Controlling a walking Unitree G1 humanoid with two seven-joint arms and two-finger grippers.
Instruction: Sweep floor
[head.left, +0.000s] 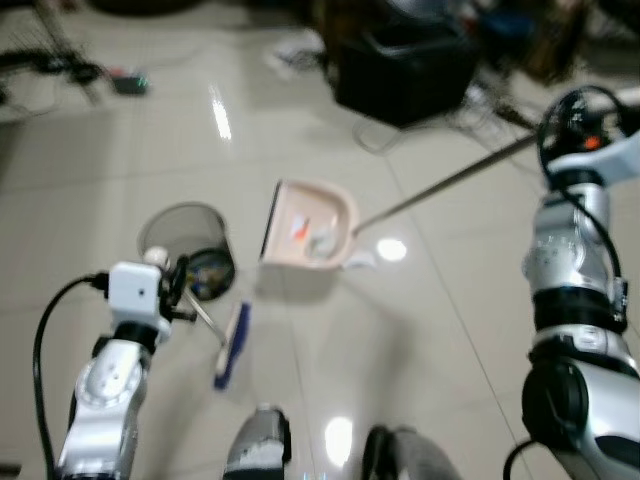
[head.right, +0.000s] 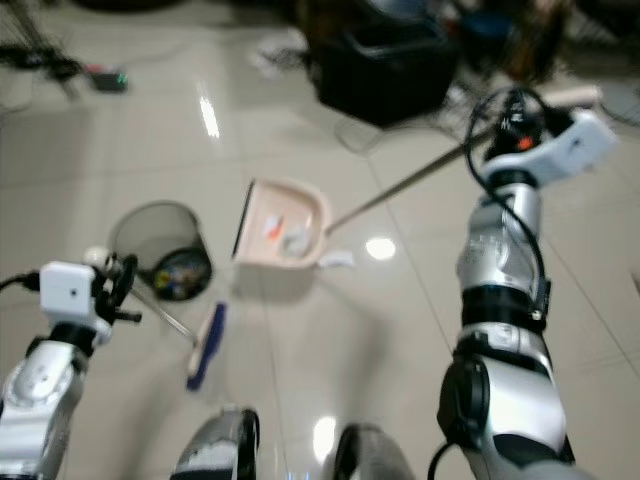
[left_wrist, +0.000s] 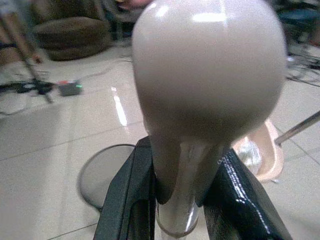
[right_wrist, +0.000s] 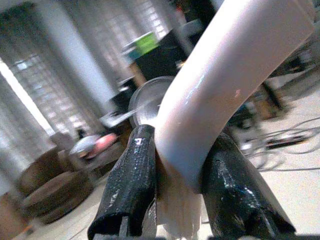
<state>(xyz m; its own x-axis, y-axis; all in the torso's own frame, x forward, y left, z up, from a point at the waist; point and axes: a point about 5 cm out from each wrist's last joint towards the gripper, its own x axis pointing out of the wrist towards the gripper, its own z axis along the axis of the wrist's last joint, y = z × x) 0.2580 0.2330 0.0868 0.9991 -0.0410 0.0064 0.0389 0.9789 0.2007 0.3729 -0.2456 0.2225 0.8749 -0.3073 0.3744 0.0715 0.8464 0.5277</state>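
Note:
A pale pink dustpan (head.left: 310, 228) is held above the tiled floor with scraps of litter inside. Its long metal handle (head.left: 450, 180) runs up to my right gripper (head.right: 515, 115), which is raised at the right. In the right wrist view the black fingers (right_wrist: 127, 185) are shut on the handle's pale curved end (right_wrist: 225, 75). My left gripper (head.left: 175, 290) is low at the left, shut on the broom's handle. The broom's blue head (head.left: 232, 345) rests on the floor near the dustpan's mouth. In the left wrist view the handle's beige knob (left_wrist: 205, 75) stands between the fingers (left_wrist: 240, 200).
A dark mesh waste bin (head.left: 190, 245) with rubbish inside stands left of the dustpan. A white scrap (head.left: 362, 260) lies by the pan's right corner. A black box (head.left: 405, 65) and cables sit at the back, with a power strip (head.left: 130, 82) far left. My feet (head.left: 260, 445) are below.

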